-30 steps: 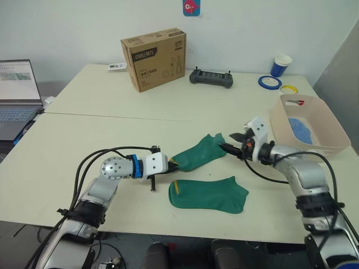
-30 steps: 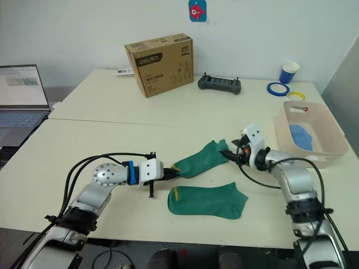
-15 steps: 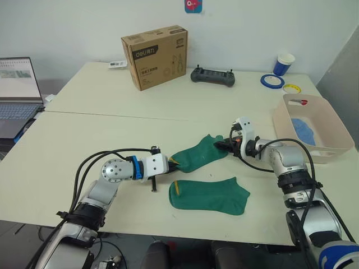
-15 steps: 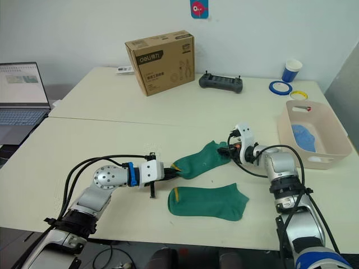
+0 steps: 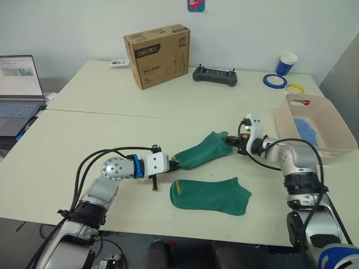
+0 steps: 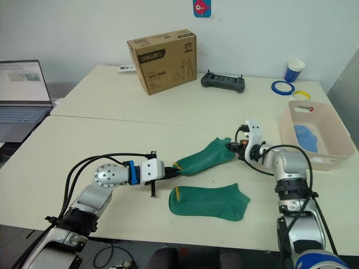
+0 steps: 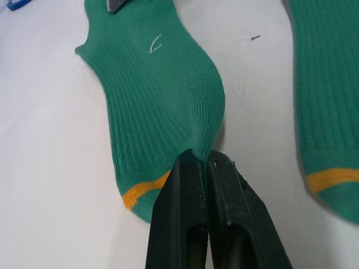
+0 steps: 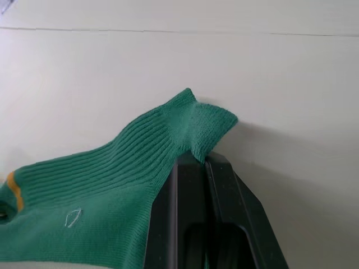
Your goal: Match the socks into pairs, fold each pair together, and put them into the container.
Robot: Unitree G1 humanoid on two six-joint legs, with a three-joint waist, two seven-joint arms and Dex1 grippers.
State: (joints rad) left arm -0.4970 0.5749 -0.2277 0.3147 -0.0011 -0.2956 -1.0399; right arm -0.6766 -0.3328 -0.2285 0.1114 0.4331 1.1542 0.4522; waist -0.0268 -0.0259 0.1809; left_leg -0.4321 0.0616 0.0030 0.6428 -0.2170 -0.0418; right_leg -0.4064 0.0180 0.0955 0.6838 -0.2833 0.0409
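Looking through the head camera, I see one dark green sock [image 5: 201,152] stretched between both grippers, its mate [image 5: 208,194] flat near the table's [image 5: 112,129] front edge, the container [image 5: 317,131] off right. My left wrist view shows fingers [image 7: 188,185] pinched on the toe. My right wrist view shows fingers [image 8: 193,174] clamping the cuff.

A: How many socks?
B: Two green socks [image 5: 201,154] [image 5: 210,195], and something blue [image 5: 304,130] in one bin [image 5: 336,147].
A: Else?
B: One box [image 5: 157,55], one cup [image 5: 286,63], two tape rolls [image 5: 275,80] [image 5: 291,88].
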